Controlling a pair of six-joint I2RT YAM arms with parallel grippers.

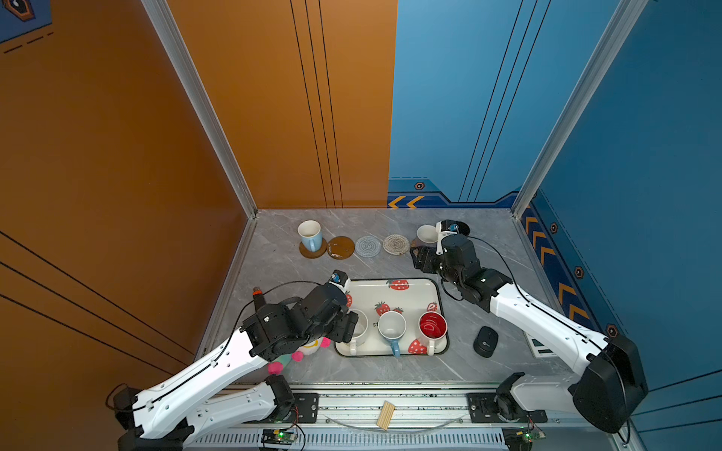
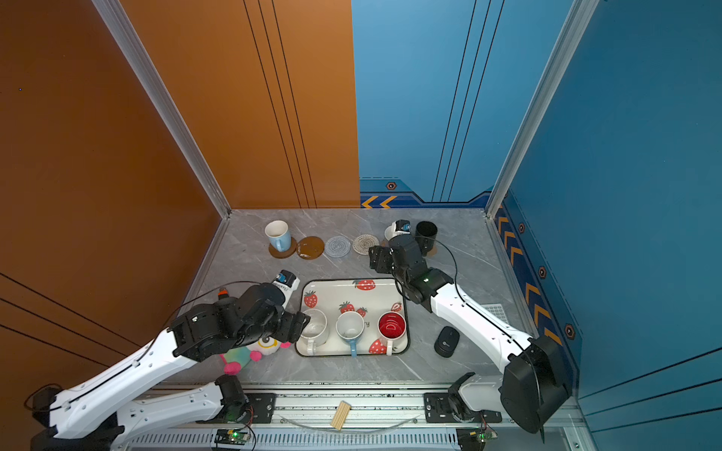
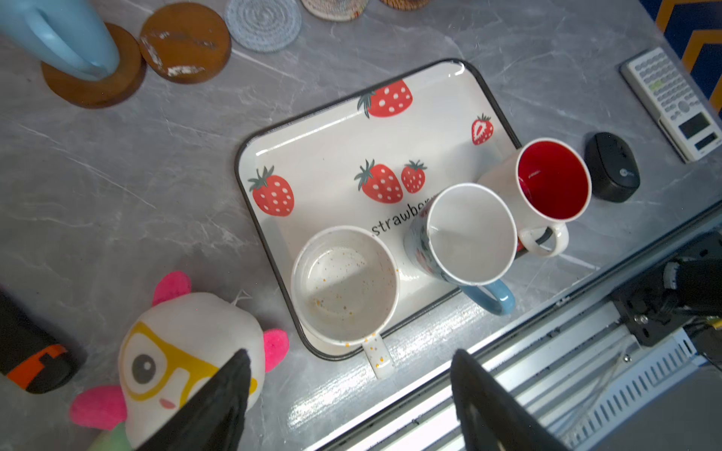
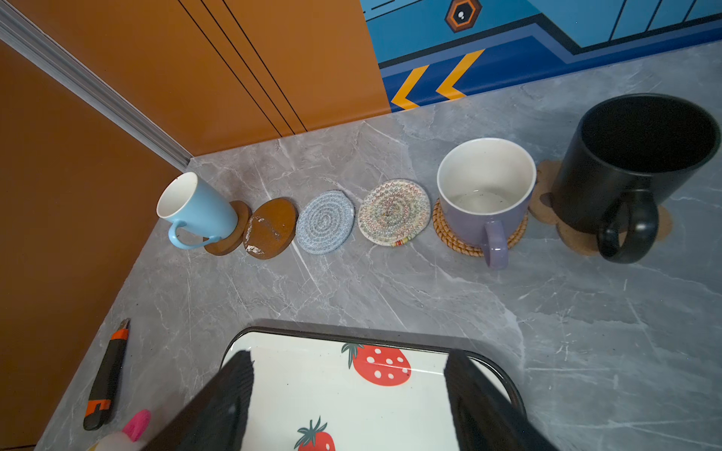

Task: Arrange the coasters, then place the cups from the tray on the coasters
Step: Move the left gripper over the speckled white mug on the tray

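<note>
Closest to the lens, your left gripper (image 3: 350,355) hung with its jaws spread and nothing between them, right over the speckled cream mug (image 3: 344,281) at the near-left corner of the strawberry tray (image 3: 332,129). The plush toy (image 3: 187,351) sat just beside that corner, on the left, so a low approach could've snagged it.

Going right on the tray you had the light blue mug (image 3: 469,234), then the white mug with the red inside (image 3: 553,179). Those two had a clear gap between them. If you'd lifted the speckled one and swung wide, I think you'd have knocked the blue one into its neighbour.

Back row, left to right:
- second light blue mug (image 1: 310,234) on a brown disc (image 1: 312,252)
- bare brown disc (image 1: 341,247), butted against the loaded one
- grey woven coaster (image 1: 368,246)
- cream woven coaster (image 1: 396,244)
- lavender mug (image 4: 484,191) on the rattan coaster (image 4: 449,234)
- black mug (image 4: 640,164) on the paw-shaped coaster (image 4: 545,195)

So three spots were free, with three mugs to go. The bare brown disc was my worry. It's glossy and tight against a loaded one, so a mug landing off-centre could've bumped the blue mug or skated the disc.

Your right gripper (image 4: 348,353) had its jaws apart too, holding nothing, above the tray's far edge.
</note>
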